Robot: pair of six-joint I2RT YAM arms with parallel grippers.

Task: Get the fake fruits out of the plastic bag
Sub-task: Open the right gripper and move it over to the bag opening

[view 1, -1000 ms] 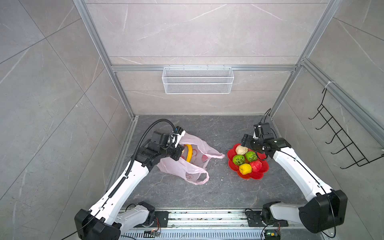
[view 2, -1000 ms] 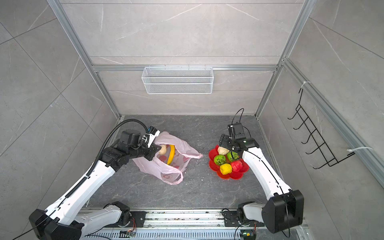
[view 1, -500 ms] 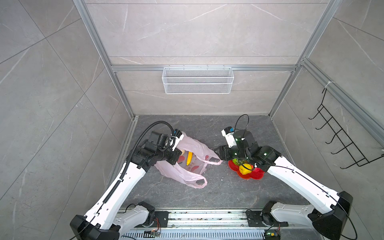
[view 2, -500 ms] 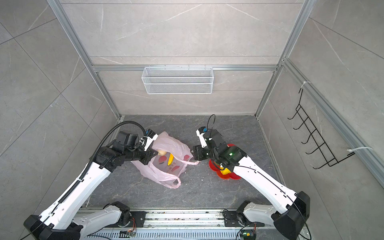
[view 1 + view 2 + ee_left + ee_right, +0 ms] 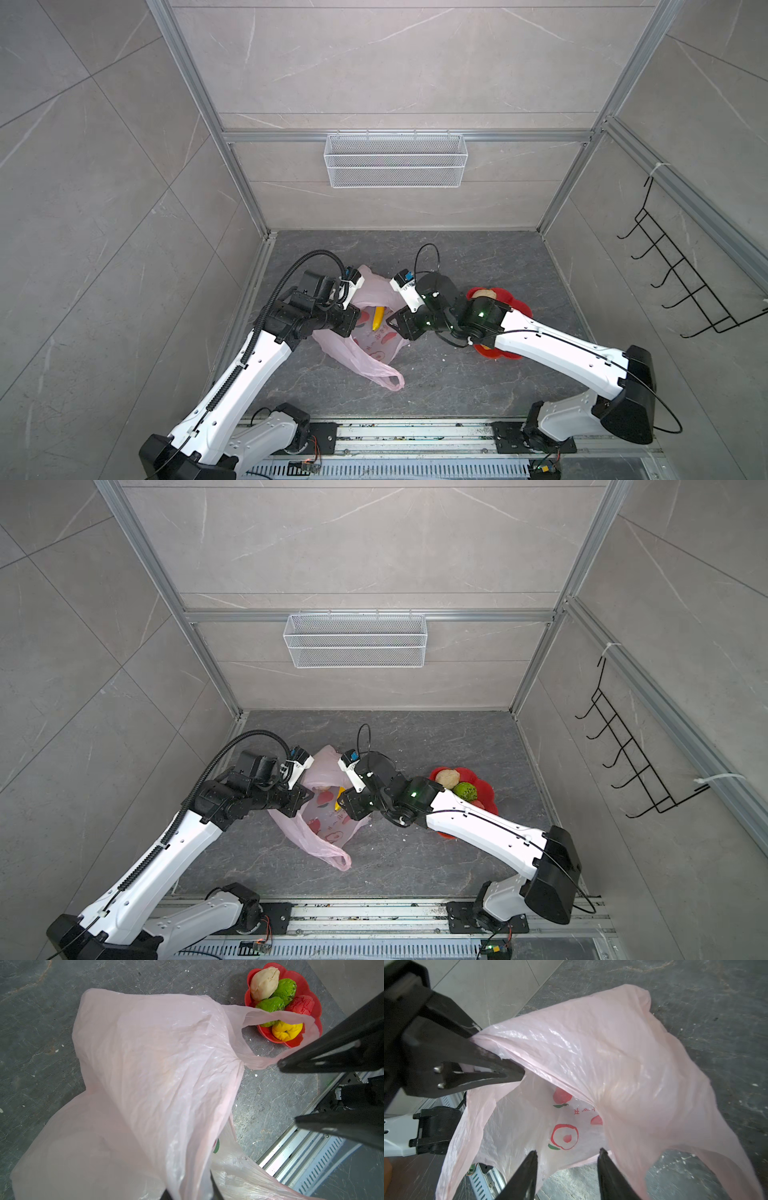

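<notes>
Dark grey stone floor point(image 5: 457, 374), walled by pale tiles. White wire basket point(image 5: 395, 160) hangs on the back wall; black hook rack point(image 5: 681, 274) on the right wall. No writing legible on either.

Plastic bag point(image 5: 374, 345): pale pink and translucent, lying on the floor left of centre between the two arms. Its mouth is lifted and one loop handle trails toward the near rail.

Red plate point(image 5: 304, 986): flower-shaped, on the floor to the right of the bag and apart from it, partly under the right arm in both top views. On it are a cream lump point(image 5: 265, 982), two green balls point(image 5: 284, 990) point(image 5: 270, 1006), a red fruit point(image 5: 300, 1004) and a yellow lump point(image 5: 287, 1029), packed touching.

Banana point(image 5: 377, 319): yellow, inside the bag, seen through the open mouth.

Left gripper point(image 5: 517, 1073): jaws pinched tight on the bag's rim, holding that edge up.
Right gripper point(image 5: 568, 1157): jaws parted with a moderate gap, at the bag mouth, nothing clamped between them.

Print point(image 5: 564, 1136) on the bag: red peach outlines with green leaves, plus a short line of red characters seen from inside through the film. Not reliably readable.
</notes>
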